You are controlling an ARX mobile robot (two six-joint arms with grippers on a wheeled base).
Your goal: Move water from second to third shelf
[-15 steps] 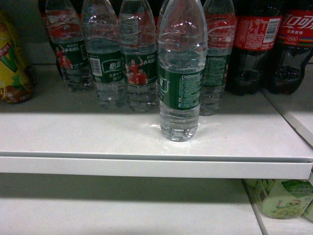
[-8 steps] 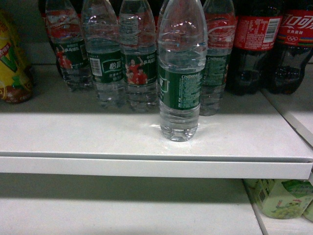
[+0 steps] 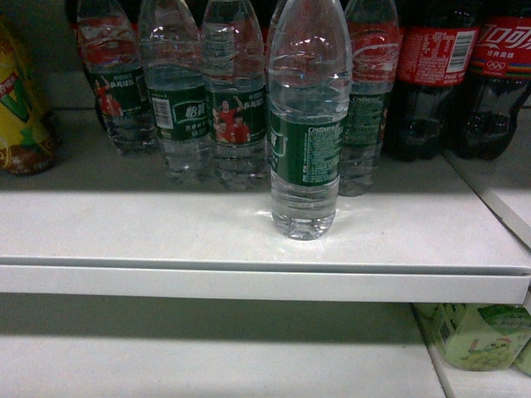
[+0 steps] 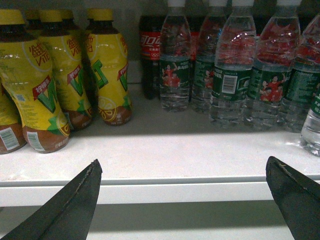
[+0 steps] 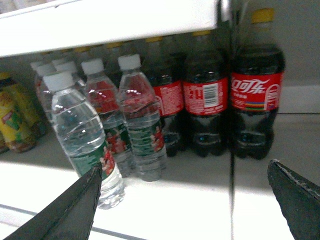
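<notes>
The clear ribbed plastic water bottle with a dark green label stands upright alone near the white shelf's front edge. Both the left gripper and right gripper gape wide, holding nothing. Grasping and transfer apparently remain.

The cola bottles carry red labels with white Chinese Coca-Cola script, the yellow drink bottles show a large green "V" with Chinese characters, and the water label's white print is too small to read.
</notes>
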